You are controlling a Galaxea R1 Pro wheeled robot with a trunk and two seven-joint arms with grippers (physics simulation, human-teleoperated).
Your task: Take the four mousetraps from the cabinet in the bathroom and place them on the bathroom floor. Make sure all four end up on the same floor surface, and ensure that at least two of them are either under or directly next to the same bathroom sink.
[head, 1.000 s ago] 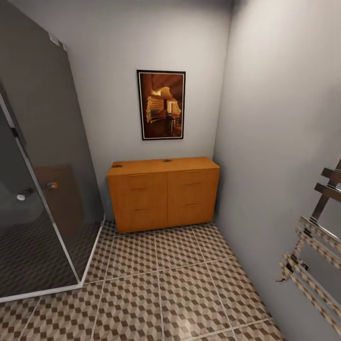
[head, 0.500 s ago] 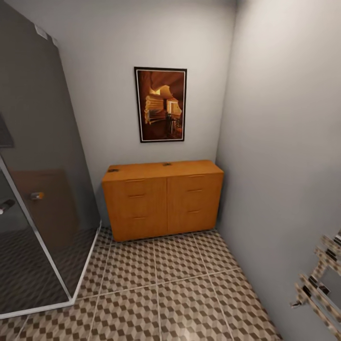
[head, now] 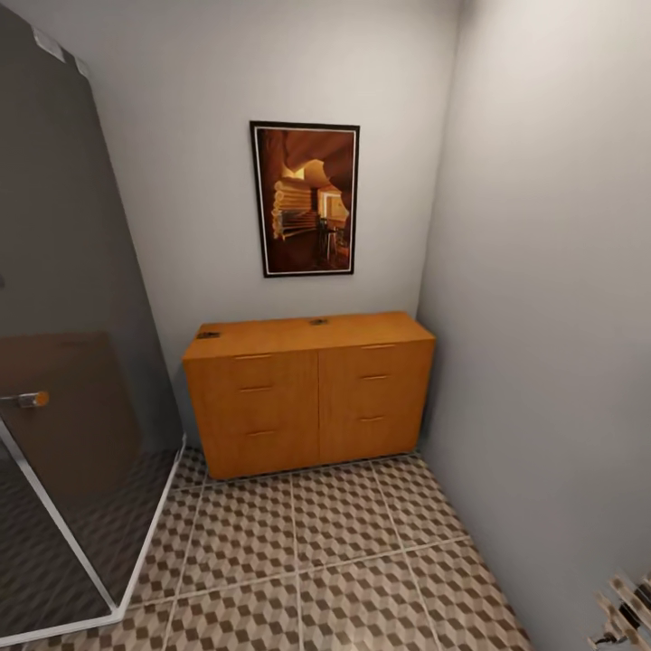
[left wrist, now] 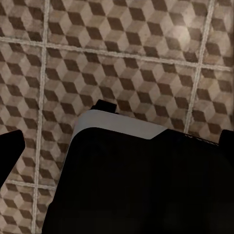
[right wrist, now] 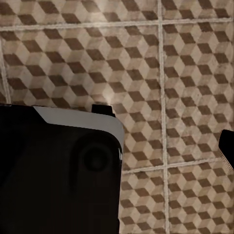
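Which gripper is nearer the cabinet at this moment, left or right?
Cannot tell. Both wrist cameras look down at the bathroom floor beside a dark robot body; the cabinet stands across the tiles against the far wall.

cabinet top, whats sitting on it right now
On the cabinet, two small dark items rest on its flat top: one near the left corner, one at the back middle. They look like mousetraps, but are too small to confirm. The drawers are shut, hiding their contents.

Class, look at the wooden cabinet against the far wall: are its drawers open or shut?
Shut. In the head view all six drawer fronts of the cabinet sit flush in one flat face, none jutting out. Two small dark things lie on its top, too small to identify.
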